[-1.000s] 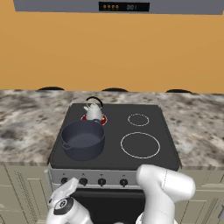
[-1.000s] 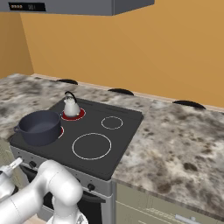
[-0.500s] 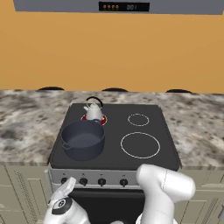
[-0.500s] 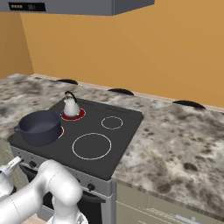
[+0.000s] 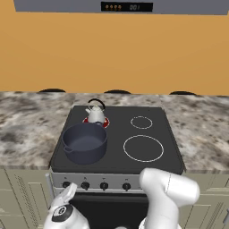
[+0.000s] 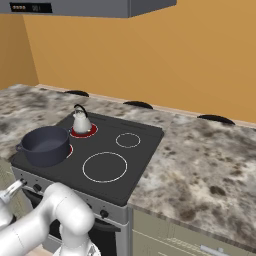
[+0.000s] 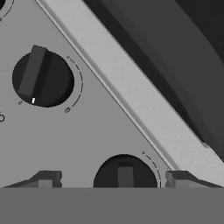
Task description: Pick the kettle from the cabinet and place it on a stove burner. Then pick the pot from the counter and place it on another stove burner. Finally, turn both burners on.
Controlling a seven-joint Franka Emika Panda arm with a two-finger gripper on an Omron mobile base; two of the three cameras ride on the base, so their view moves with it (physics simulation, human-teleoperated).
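Note:
The small silver kettle (image 5: pixel 95 114) (image 6: pixel 80 121) stands on the rear-left burner, whose ring glows red (image 6: pixel 91 132). In front of it the wide dark pot (image 5: pixel 85 143) (image 6: pixel 45 145) rests on the front-left burner, with a red edge showing beside it (image 6: pixel 69 150). My gripper (image 7: pixel 113 179) is low at the stove's front panel, open, its fingertips (image 7: pixel 46 178) standing either side of a black knob (image 7: pixel 124 173) without touching it. A second knob (image 7: pixel 41 78) lies further along the panel. The hand (image 5: pixel 67 197) (image 6: pixel 10 192) sits level with the knob row (image 5: pixel 103 185).
Two unlit white rings (image 5: pixel 143 148) (image 5: pixel 141 122) mark the right side of the black cooktop (image 5: pixel 116 129). Marble counter (image 5: pixel 27 129) (image 6: pixel 200 160) flanks the stove. A grey oven bar handle (image 7: pixel 131 92) runs under the knobs. A range hood (image 5: pixel 125 6) hangs above.

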